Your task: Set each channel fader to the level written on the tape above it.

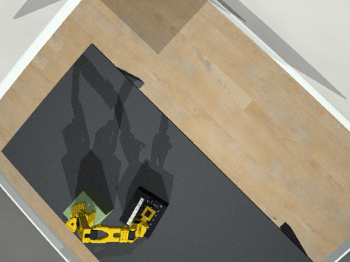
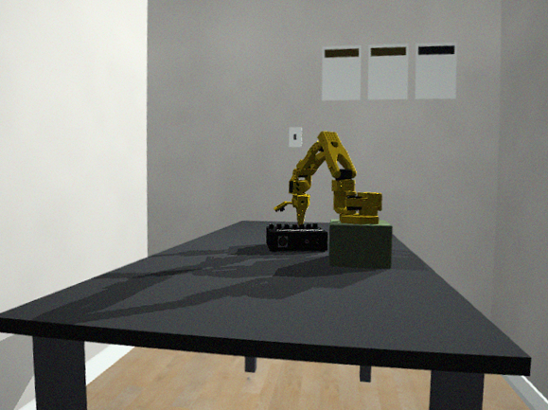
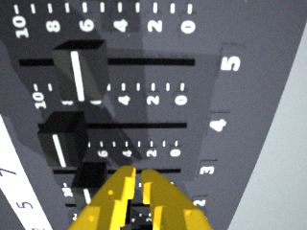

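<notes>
The black lighting desk (image 1: pixel 143 216) sits on the dark table, next to the arm's green base block; it also shows in the exterior view (image 2: pixel 296 236). In the wrist view, channel 5's fader cap (image 3: pixel 79 72) sits near 7 on its scale. Channel 4's cap (image 3: pixel 62 140) sits near 8 or 9. Channel 3's cap (image 3: pixel 89 179) sits near 7, just left of my fingers. The white tape strip (image 3: pixel 19 192) runs along the left edge and shows 7 and 5. My gripper (image 3: pixel 135 178) is shut and empty, tips down over channel 3's slot near the 3 to 4 marks.
The green base block (image 2: pixel 361 243) stands right beside the desk. The yellow arm (image 1: pixel 108 231) reaches from it over the desk's near end. The table's edge lies close behind the base. Three paper sheets (image 2: pixel 388 72) hang on the far wall.
</notes>
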Tool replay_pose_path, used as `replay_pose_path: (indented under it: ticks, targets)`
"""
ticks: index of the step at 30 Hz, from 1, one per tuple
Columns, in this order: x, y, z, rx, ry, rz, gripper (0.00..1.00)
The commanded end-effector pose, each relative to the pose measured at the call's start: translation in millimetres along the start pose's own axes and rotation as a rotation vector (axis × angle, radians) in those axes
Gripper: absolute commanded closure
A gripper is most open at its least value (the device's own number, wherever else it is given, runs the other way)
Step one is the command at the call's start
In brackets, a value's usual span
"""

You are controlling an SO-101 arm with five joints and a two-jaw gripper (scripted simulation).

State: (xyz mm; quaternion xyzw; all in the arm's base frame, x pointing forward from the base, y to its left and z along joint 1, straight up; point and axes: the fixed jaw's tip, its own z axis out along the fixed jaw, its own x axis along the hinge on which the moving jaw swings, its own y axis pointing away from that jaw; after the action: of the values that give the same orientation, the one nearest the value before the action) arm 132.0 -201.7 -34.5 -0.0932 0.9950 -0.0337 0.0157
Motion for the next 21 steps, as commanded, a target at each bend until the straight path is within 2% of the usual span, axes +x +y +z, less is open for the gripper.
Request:
replay_pose_path:
  ticks: [1,21]
  targets:
    - [2.4,9.7,10.1,-0.065,0.023,-0.015,1.0]
    - [3.1,0.9,10.9,-0.065,0.023,-0.015,1.0]
